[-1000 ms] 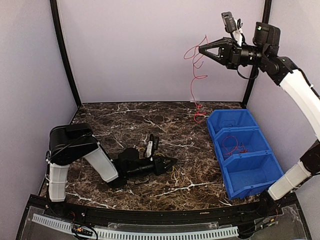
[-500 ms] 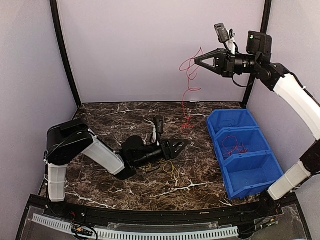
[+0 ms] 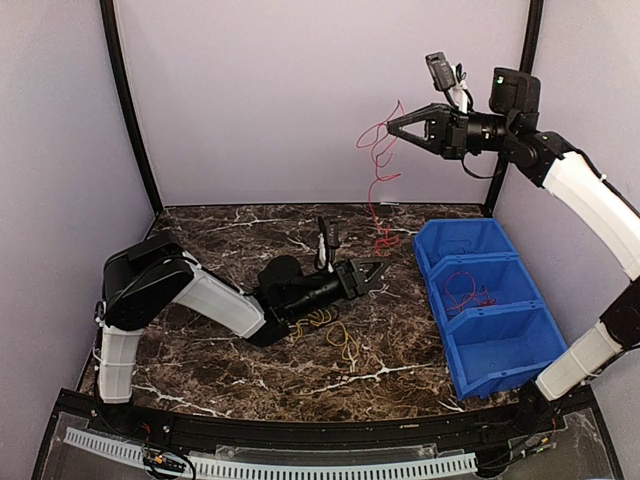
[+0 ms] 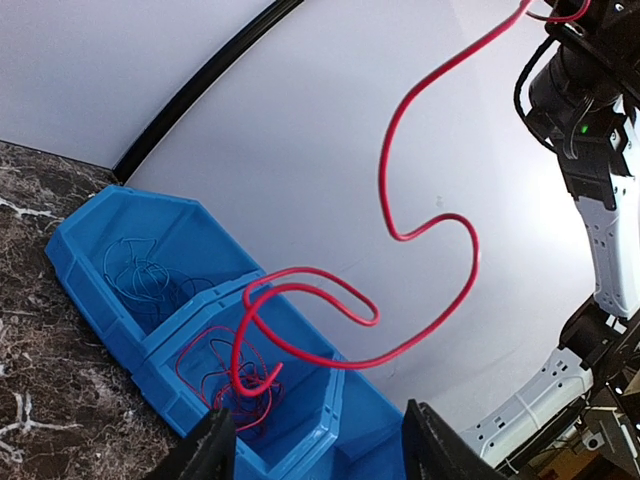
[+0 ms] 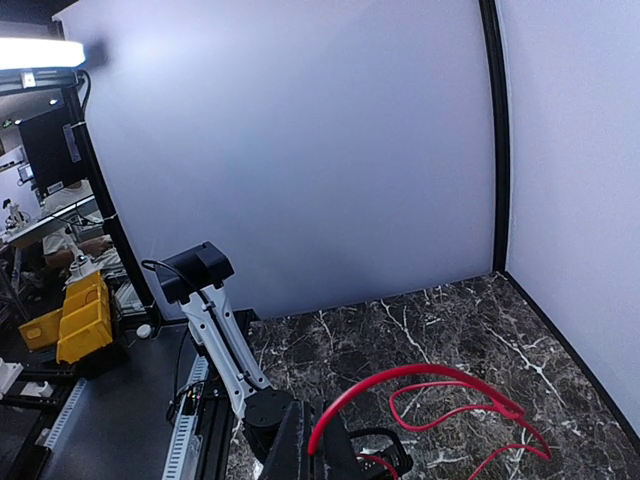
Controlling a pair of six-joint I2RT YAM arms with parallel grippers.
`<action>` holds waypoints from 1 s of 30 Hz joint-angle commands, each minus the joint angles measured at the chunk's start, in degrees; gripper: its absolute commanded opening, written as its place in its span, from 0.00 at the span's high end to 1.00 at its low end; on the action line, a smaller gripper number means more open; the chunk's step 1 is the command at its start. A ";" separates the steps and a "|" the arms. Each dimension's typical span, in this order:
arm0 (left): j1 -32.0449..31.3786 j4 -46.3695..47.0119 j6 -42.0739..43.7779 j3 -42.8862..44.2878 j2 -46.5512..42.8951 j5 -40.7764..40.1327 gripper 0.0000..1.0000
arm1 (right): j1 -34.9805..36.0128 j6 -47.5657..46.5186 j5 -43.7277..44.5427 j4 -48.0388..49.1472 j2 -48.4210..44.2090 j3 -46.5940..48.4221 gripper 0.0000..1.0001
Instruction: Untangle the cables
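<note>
We look at a dark marble counter (image 3: pixel 230 240) with white veins, closed in by pale lilac walls (image 3: pixel 280 100) and black corner posts (image 3: pixel 128 110). A row of three blue bins (image 3: pixel 500 350) sits on it at the right of the top view.

The right claw (image 3: pixel 390 124) is high in the upper right of that view, in front of the back wall. It is clamped on a red cable (image 4: pixel 384 170). The cable hangs from it in loose bends towards the counter, just beside the far bin's corner. Its lower end hangs clear of the marble.

The left claw (image 3: pixel 380 275) is low over the middle of the counter, pointing at the hanging cable. Its fingers are spread and nothing is between them. The yellow cables (image 3: pixel 318 320) lie in a loose tangle on the marble just below it in the picture.

In the left wrist view, a thin blue cable (image 4: pixel 135 275) lies coiled in the far bin. A second red cable (image 4: pixel 225 372) lies in the middle bin.

The right wrist view looks down past the red loops to the veined counter. A wall panel stands at the right of the frame. At the left the room opens out, with a bright lamp (image 5: pixel 35 50) in the upper corner and yellow crates (image 5: pixel 70 315) below it.
</note>
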 commanded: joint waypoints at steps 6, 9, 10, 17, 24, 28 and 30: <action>0.91 2.00 -0.59 3.40 1.70 1.77 0.53 | -0.08 1.45 -1.39 3.60 -1.63 -0.50 1.00; 1.14 3.16 -1.31 3.21 1.93 2.00 0.60 | -0.07 1.64 -1.50 3.84 -1.68 -0.69 1.00; 1.20 3.54 -1.46 3.13 2.06 2.18 0.66 | -0.07 1.64 -1.43 3.92 -1.77 -0.74 1.00; 1.29 6.68 -2.35 1.95 2.66 2.20 1.00 | -0.07 1.16 -1.39 3.56 -1.69 -0.29 1.00; 1.31 9.24 -5.51 -3.97 3.51 2.34 1.00 | -1.69 -8.69 5.20 -7.07 0.60 12.44 1.00; 1.31 12.61 -7.84 -8.81 4.00 1.90 1.00 | -4.20 -8.31 7.57 -6.69 1.29 16.26 1.00; 1.34 13.78 -8.41 -10.79 4.02 1.80 1.00 | -5.50 -7.41 8.11 -6.29 1.90 17.51 1.00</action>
